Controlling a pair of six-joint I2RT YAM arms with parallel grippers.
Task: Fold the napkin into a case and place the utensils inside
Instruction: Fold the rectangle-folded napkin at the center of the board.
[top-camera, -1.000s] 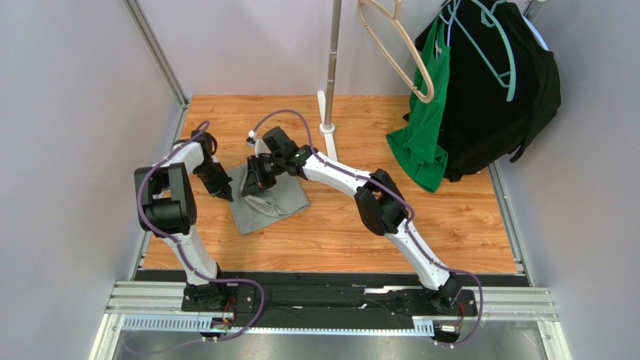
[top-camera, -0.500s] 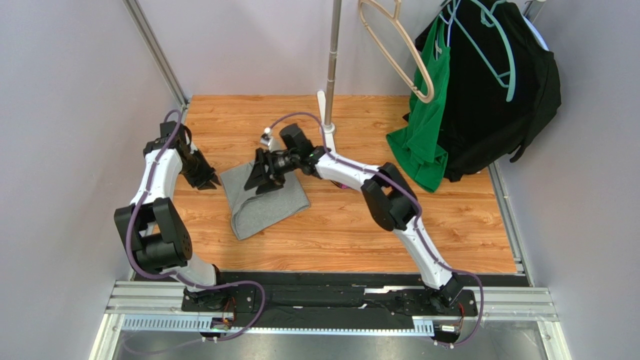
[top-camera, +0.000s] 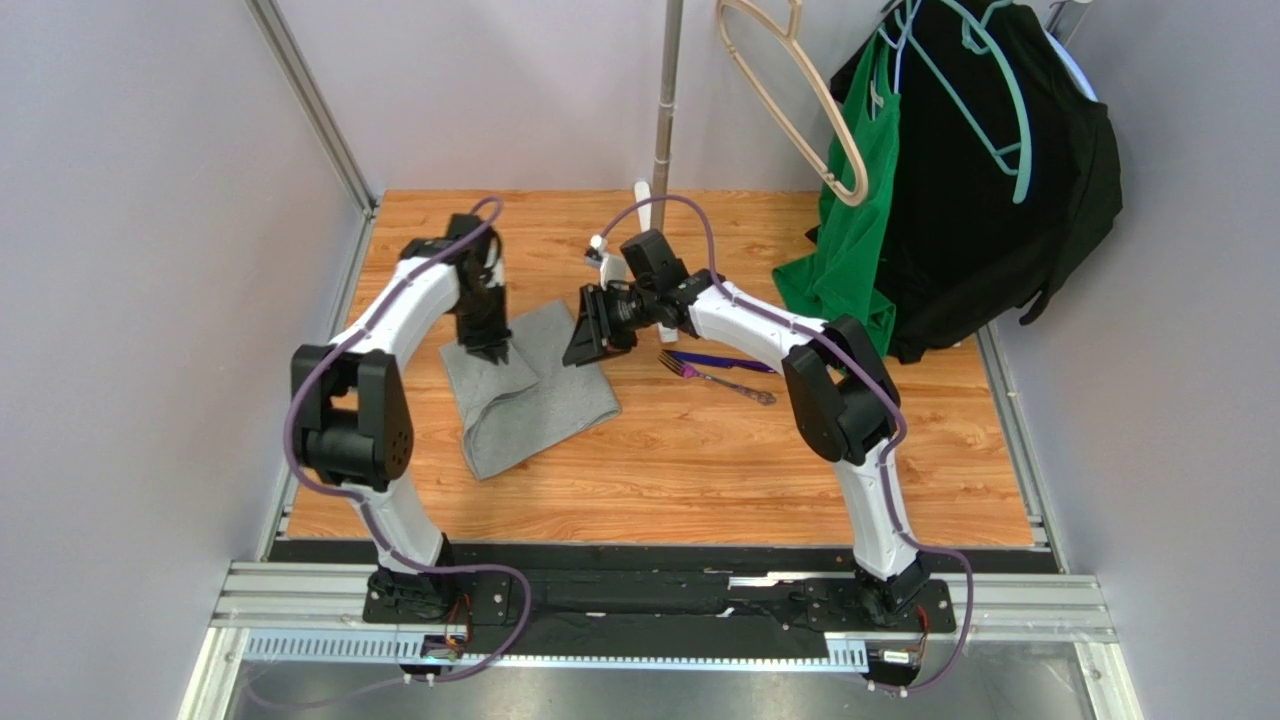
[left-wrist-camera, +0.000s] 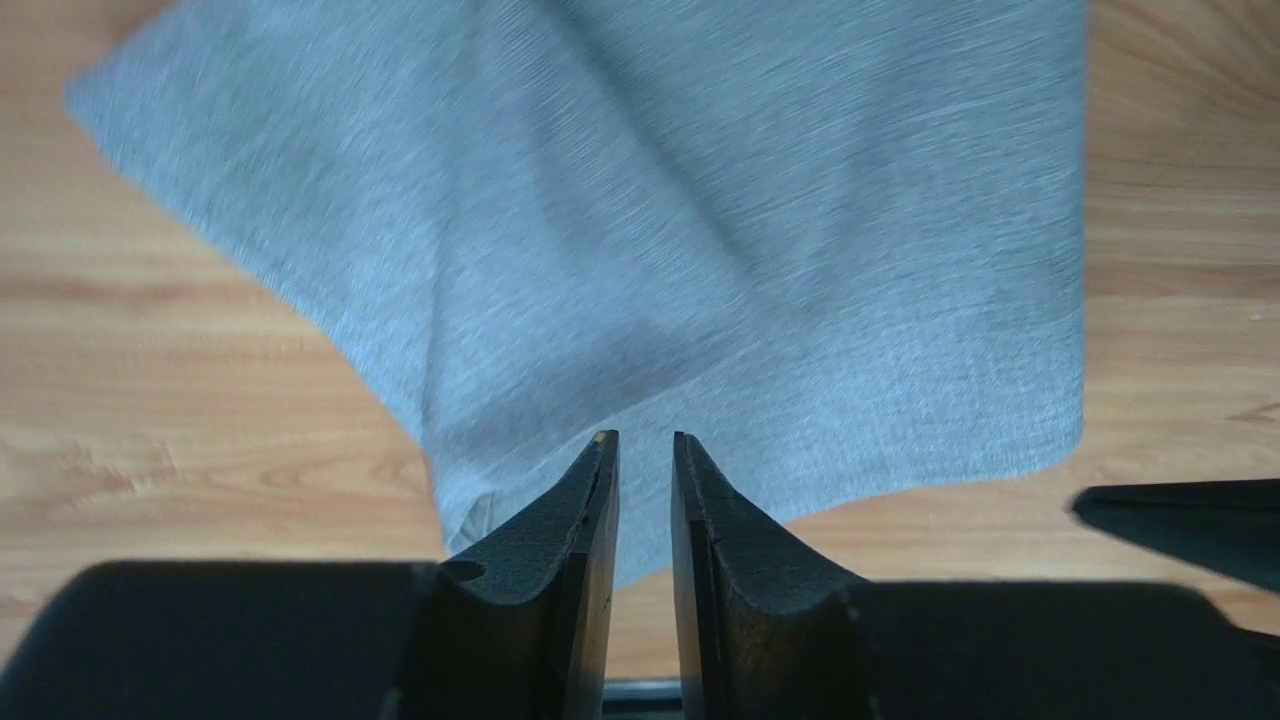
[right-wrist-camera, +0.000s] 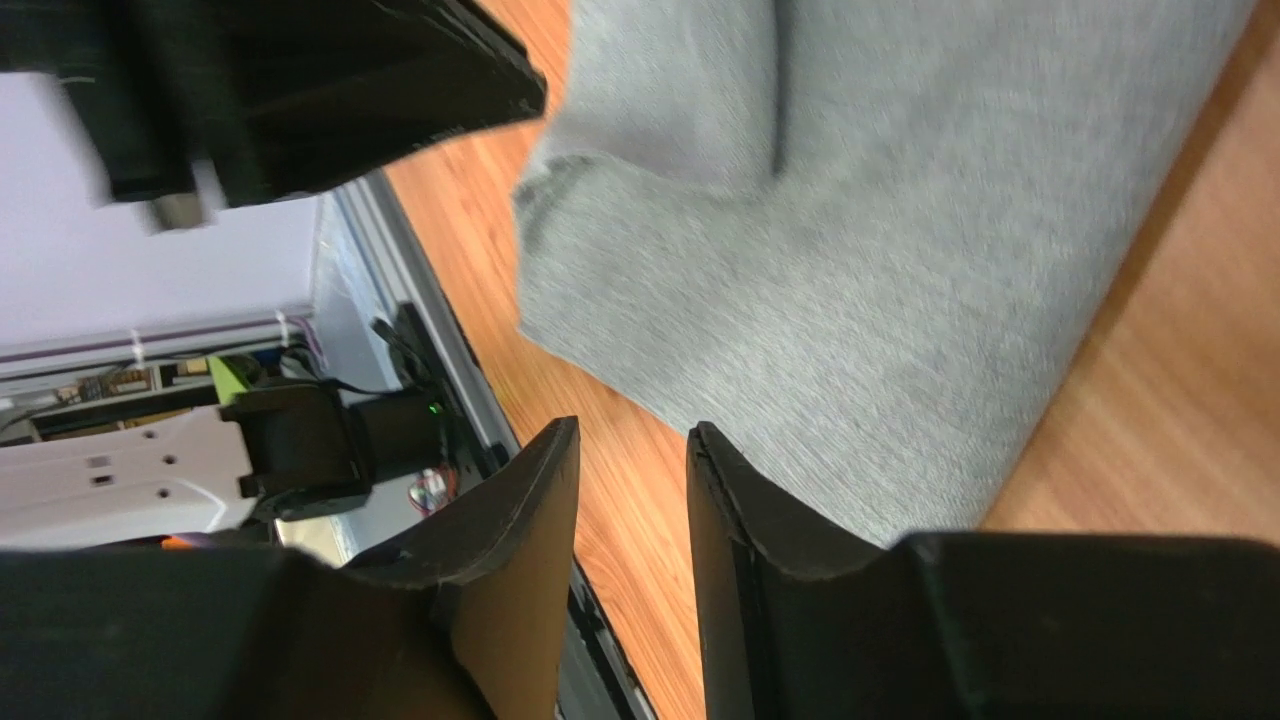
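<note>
1. Top view: the folded napkin (top-camera: 534, 393) is seen on the table (top-camera: 902, 480). The utensils (top-camera: 724, 371) are laid near its right side, not touching it. The left gripper (top-camera: 493, 351) is held at its far-left edge and the right gripper (top-camera: 582, 350) at its far-right corner.
2. Left wrist: the gripper (left-wrist-camera: 643, 443) is seen above the napkin (left-wrist-camera: 751, 225), jaws slightly parted and empty.
3. Right wrist: the gripper (right-wrist-camera: 631, 432) is seen over the napkin's (right-wrist-camera: 902, 225) edge, jaws parted and empty.

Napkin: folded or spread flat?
Folded, loosely: the napkin has one layer overlapping another, edge visible in the right wrist view; not a narrow strip.
</note>
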